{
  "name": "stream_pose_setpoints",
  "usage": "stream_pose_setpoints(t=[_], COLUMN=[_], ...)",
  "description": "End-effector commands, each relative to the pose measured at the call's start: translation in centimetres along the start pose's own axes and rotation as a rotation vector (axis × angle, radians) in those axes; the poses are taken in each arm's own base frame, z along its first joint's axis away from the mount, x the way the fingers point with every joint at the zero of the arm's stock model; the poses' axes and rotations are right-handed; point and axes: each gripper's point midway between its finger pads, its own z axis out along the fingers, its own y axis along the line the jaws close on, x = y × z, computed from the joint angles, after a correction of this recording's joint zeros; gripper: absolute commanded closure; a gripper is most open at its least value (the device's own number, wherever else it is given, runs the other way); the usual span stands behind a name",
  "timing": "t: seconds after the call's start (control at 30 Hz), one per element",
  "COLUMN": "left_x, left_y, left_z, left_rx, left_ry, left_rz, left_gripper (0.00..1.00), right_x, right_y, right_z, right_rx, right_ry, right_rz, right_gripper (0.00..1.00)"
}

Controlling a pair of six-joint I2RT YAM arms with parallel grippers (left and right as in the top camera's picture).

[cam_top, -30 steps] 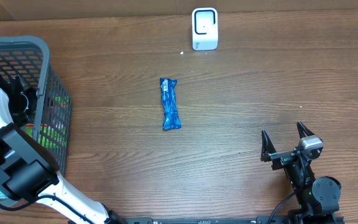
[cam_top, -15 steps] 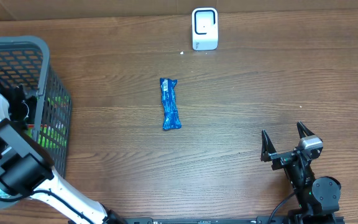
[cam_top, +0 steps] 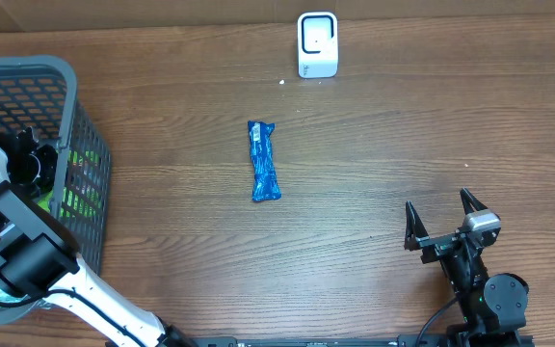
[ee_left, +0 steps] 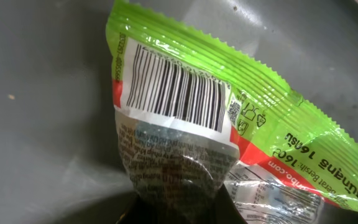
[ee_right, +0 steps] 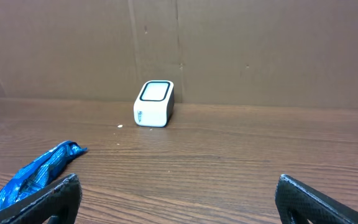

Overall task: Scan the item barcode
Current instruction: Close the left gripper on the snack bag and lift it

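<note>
Inside the basket, the left gripper is closed and seems to pinch the lower end of the green packet, whose barcode faces the wrist camera (the fingertips are cut off at the frame's bottom edge). The right gripper is held spread wide above the table, well apart from the blue packet and the scanner.

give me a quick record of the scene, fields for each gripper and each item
left gripper: shut on the green packet, inside the basket
green packet: barcode facing the wrist camera
right gripper: open, empty, at the near side of the table
blue packet: lying mid-table, nothing touching it
scanner: white, at the table's far edge
</note>
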Motion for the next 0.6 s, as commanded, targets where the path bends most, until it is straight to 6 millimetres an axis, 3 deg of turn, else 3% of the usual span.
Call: stream_pose_setpoints(t=[0.0, 0.13, 0.3, 0.37, 0.57], left_x=[1.8, -0.5, -2.8, -3.6, -4.2], left_y=[-1.0, -1.7, -2.7, -3.3, -4.6], left_z=[2.9, -2.3, -10.4, -14.5, -20.8], left_rx=[0.060, 0.052, 0.030, 0.018, 0.012], left_ry=[0.135, 0.098, -0.004, -0.081, -0.241], left_rz=[-0.050, -0.076, -0.095, -0.100, -0.087], left_gripper=[0.96, 0.96, 0.96, 0.96, 0.96], right_x=[0.2, 0.2, 0.2, 0.2, 0.2], right_y=[0.1, 0.1, 0.1, 0.1, 0.1], right_z=[0.0, 0.0, 0.0, 0.0, 0.0], right_rx=[-0.004, -0.004, -0.004, -0.004, -0.004], right_ry=[-0.004, -0.004, -0.004, -0.004, -0.004], right_rz=[0.002, 0.002, 0.002, 0.002, 0.002], right_gripper=[0.00, 0.00, 0.00, 0.00, 0.00])
